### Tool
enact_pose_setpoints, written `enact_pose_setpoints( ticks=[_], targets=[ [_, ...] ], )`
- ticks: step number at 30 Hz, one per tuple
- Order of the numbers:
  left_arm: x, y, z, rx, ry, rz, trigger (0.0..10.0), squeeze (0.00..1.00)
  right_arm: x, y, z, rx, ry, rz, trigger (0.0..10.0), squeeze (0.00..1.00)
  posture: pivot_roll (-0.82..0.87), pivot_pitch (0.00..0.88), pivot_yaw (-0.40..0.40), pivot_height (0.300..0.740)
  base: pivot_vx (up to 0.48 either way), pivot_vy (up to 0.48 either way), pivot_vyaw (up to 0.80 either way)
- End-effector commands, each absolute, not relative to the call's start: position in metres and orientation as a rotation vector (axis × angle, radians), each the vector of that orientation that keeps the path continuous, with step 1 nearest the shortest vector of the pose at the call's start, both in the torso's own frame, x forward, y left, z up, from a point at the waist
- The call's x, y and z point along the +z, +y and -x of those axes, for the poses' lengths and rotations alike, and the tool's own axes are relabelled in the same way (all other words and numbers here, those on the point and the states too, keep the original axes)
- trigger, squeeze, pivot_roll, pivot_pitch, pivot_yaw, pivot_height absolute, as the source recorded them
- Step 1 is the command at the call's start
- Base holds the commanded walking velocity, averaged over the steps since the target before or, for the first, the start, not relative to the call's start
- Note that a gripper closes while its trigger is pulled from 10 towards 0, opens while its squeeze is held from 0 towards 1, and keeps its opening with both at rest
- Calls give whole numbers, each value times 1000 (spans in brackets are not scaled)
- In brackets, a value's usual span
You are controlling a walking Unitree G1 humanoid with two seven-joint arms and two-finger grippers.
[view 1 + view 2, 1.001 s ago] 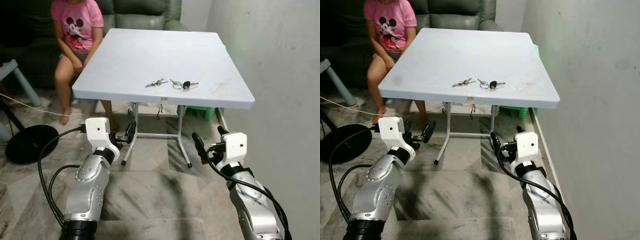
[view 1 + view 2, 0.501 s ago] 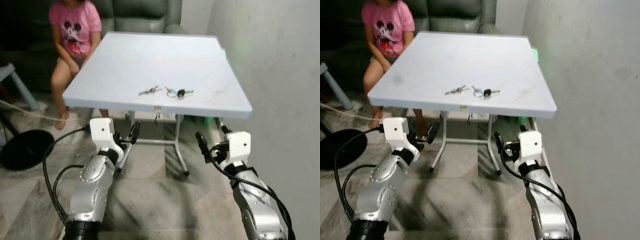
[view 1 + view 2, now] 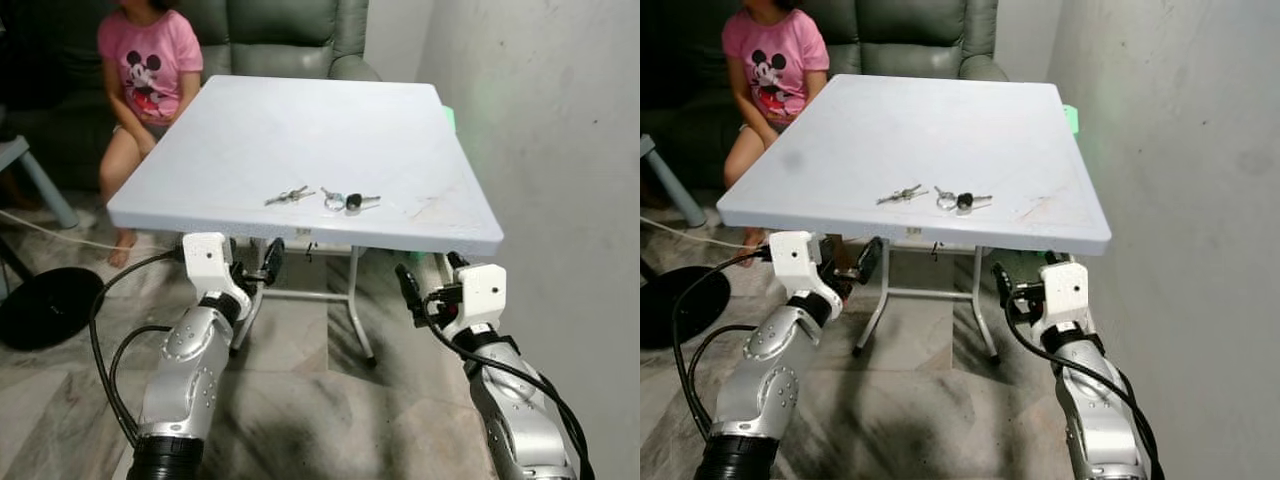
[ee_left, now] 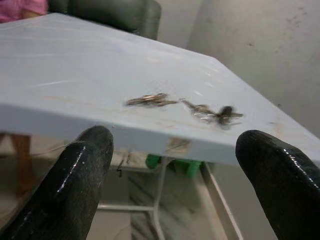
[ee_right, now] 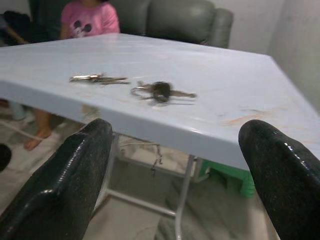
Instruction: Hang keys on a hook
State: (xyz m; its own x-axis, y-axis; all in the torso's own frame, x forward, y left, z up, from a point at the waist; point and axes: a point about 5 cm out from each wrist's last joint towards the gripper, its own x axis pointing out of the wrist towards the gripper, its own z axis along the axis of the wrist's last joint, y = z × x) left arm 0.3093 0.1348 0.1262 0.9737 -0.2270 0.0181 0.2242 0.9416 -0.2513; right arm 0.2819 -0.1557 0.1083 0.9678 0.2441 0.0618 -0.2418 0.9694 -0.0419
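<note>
On the pale blue square tabletop (image 3: pixel 300 130), near its front edge, lie a small bunch of silver keys (image 3: pixel 288 196) and, just beside it, a black-headed key on a metal ring (image 3: pixel 349 201) (their teeth too small to make out). The left gripper (image 3: pixel 256 272) and right gripper (image 3: pixel 427 281) hover in front of that edge, fingers (image 4: pixel 80 175) spread wide, empty. A seated person in a pink shirt (image 3: pixel 150 60) is cut off at the top.

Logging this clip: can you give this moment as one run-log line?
stage: approach | keys and black-headed key on table | left gripper open, empty | right gripper open, empty | person seated beyond table
</note>
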Motion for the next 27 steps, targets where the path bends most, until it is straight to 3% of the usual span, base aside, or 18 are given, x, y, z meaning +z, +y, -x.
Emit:
enact_pose_setpoints(
  ticks=[1, 15, 27],
  targets=[
    [126, 143, -309, -205, 13, 248, 10000, 0, 117, -149, -283, 263, -98, 25, 10000, 0, -4, 32, -29, 740, 0, 371, 0],
    [126, 144, -308, -197, 7, 240, 10000, 0, 117, -149, -283, 269, -98, 26, 10000, 0, -5, 38, -37, 740, 0, 458, 0],
    [126, 146, -308, -178, 0, 260, 10000, 0, 118, -151, -282, 265, -96, 28, 10000, 0, -9, 40, -38, 740, 295, 379, 0]
  ],
)
